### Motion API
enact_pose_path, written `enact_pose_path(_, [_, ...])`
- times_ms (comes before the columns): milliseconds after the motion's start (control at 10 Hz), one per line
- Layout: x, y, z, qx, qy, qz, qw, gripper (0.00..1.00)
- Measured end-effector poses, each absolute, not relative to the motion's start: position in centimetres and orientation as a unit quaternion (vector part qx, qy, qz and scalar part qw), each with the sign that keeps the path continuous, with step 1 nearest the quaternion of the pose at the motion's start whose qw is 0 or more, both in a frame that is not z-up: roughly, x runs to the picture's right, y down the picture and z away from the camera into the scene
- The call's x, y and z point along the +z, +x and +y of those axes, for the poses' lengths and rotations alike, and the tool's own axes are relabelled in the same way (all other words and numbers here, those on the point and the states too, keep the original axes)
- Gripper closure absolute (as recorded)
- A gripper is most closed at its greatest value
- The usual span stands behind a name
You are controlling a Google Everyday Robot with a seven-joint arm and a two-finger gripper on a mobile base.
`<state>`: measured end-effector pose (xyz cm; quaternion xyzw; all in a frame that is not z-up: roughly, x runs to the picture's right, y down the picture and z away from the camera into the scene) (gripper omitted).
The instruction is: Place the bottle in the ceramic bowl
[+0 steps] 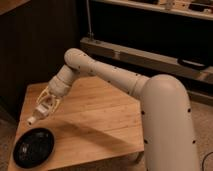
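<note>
My gripper is shut on the small pale bottle, which hangs tilted with its white cap pointing down and left. It hovers above the left part of the wooden table, just above and behind the far rim of the ceramic bowl. The bowl is a shallow glossy black dish with pale specks, lying at the table's front left corner. The bottle is not touching the bowl.
The light wooden table carries only the bowl. My white arm reaches over it from the right. A dark shelf unit with a metal rail stands behind, and a dark wall is at the left.
</note>
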<state>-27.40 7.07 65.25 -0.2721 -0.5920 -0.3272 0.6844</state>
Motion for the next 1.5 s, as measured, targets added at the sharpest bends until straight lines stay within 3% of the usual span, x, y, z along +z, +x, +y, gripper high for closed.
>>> enact_pose_path(400, [64.8, -30.3, 8.5, -0.342, -0.251, -0.629, 0.651, 1.00])
enact_pose_path(1000, [59.2, -40.2, 18.2, -0.367, -0.249, -0.709, 0.548, 1.00])
enact_pose_path(1400, [61.0, -41.5, 25.6, -0.338, -0.297, -0.744, 0.494, 1.00])
enact_pose_path(1500, [61.5, -39.9, 26.9, -0.331, -0.302, -0.741, 0.499, 0.93])
